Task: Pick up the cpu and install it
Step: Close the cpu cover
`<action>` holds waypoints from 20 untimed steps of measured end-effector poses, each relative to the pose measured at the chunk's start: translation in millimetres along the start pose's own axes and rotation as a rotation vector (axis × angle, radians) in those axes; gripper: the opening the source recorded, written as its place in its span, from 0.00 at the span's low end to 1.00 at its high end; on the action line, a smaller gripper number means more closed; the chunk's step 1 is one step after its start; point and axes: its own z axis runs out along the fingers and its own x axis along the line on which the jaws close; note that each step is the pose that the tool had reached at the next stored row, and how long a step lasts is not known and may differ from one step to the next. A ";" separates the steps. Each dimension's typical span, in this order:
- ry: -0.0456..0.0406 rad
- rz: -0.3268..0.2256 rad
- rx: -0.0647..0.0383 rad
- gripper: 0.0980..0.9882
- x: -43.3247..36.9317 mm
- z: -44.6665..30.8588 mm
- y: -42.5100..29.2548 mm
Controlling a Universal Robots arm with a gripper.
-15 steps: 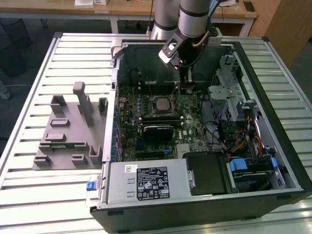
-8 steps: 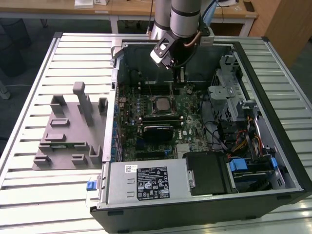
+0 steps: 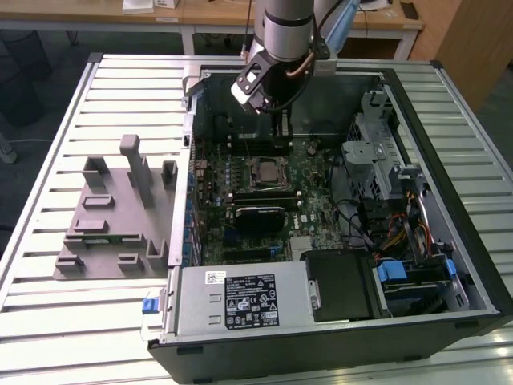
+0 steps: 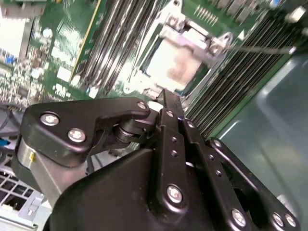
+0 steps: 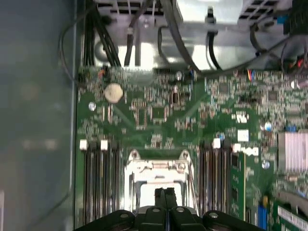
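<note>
Slatted metal table [image 3: 449, 96] seen from above in the exterior view, carrying a large computer case [image 3: 337, 357]. The case lies on its side with its inside facing up, so the green board [image 3: 313, 188] on its floor is in plain sight. A silver box [image 3: 240, 301] with a label sits at six o'clock inside the case. Cables [image 3: 393, 237] and metal drive bays [image 3: 377, 152] crowd the three o'clock side.

A grey arm [image 3: 288, 32] enters from twelve o'clock and points down into the case. On the table at nine o'clock from the case lies a grey slotted tray [image 3: 112, 224], well apart from the arm.

At the arm's end hangs a black gripper [image 3: 279, 136]. Its two fingers [image 5: 160, 197] are pressed together tip to tip, as both wrist views show. The gripper hangs over the board at twelve o'clock from the socket [image 3: 267, 157] and near it.

The socket is a square metal frame in the middle of the board, with dark memory slots [image 5: 98, 183] running along both of its sides. The cpu [image 3: 267, 171] lies flat inside that frame, pale silver top facing up. In the second wrist view the cpu [image 4: 175, 67] shows just beyond the fingertips, apart from them. Whether the frame is clamped down over the cpu I cannot tell.
</note>
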 end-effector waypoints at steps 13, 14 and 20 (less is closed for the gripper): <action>0.0001 0.001 0.000 0.01 0.2 11.2 -14.8; 0.0000 0.001 0.000 0.01 0.2 12.6 -15.1; -0.0001 0.001 0.000 0.01 0.0 15.9 -16.0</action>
